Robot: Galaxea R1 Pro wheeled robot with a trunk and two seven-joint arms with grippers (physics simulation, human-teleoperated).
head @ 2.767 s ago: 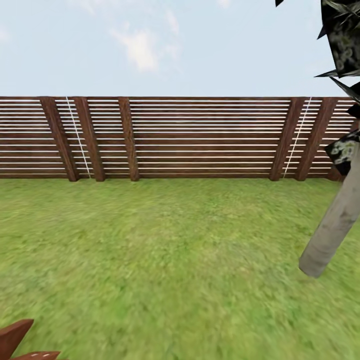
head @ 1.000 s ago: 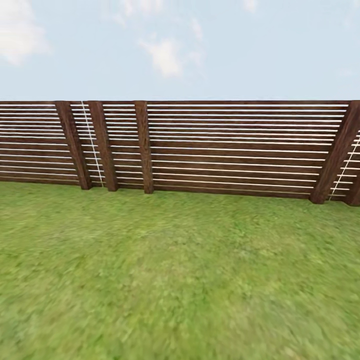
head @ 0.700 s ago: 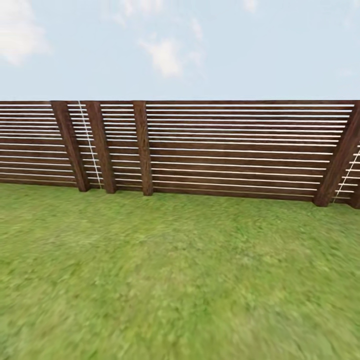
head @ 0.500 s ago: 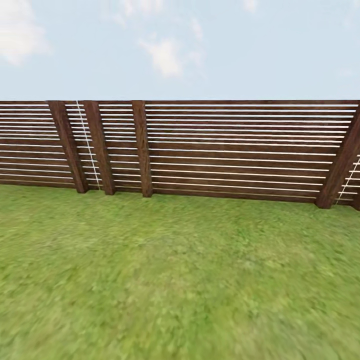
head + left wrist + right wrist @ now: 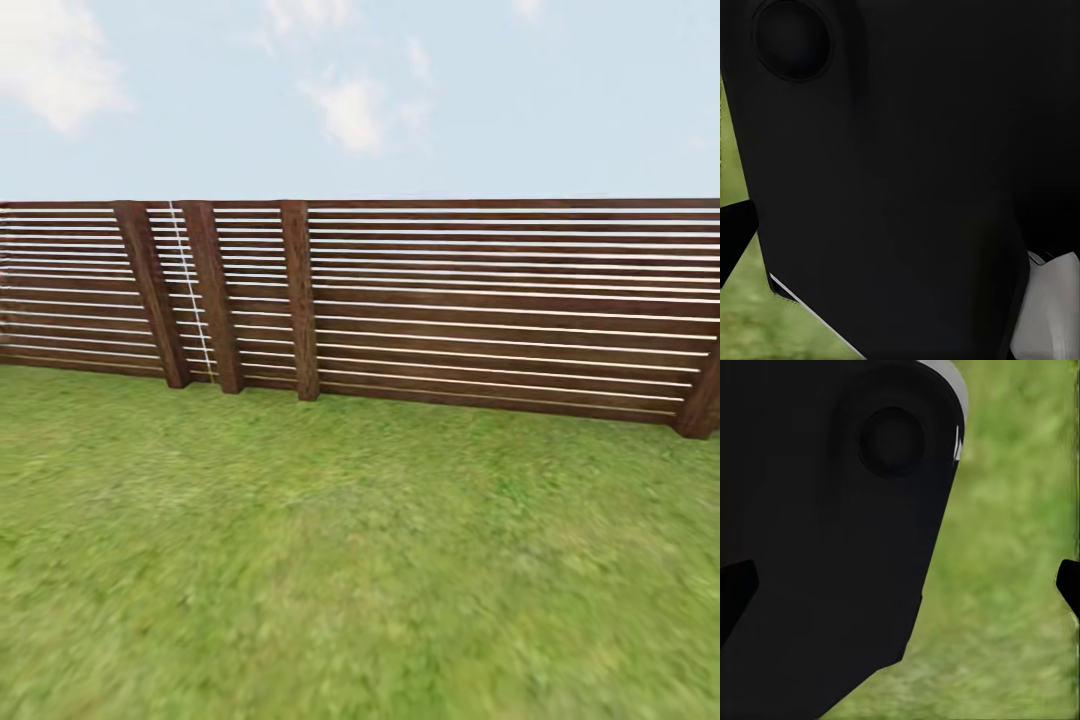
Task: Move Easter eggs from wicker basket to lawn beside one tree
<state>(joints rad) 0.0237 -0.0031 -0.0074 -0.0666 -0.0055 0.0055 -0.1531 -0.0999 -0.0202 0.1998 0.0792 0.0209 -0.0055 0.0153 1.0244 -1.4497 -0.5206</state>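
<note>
The lawn spreads out as mottled green grass up to the garden's brown slat fence. The Easter eggs, the wicker basket and the tree are out of view. In the right wrist view my right gripper is open, a black fingertip at each side of the picture, with a black part of my own body and grass behind. In the left wrist view my left gripper has one black fingertip at the edge, held close against my dark body. Nothing is held.
The fence runs across the whole head view, with three thick posts close together at the left and one post at the far right. Pale sky with clouds lies above it. Grass lies under both arms.
The head camera has turned: the grey trunk and dark foliage seen at the right 2.8 s ago have left the picture, and the fence has slid slightly to the right. Nothing was grasped.
</note>
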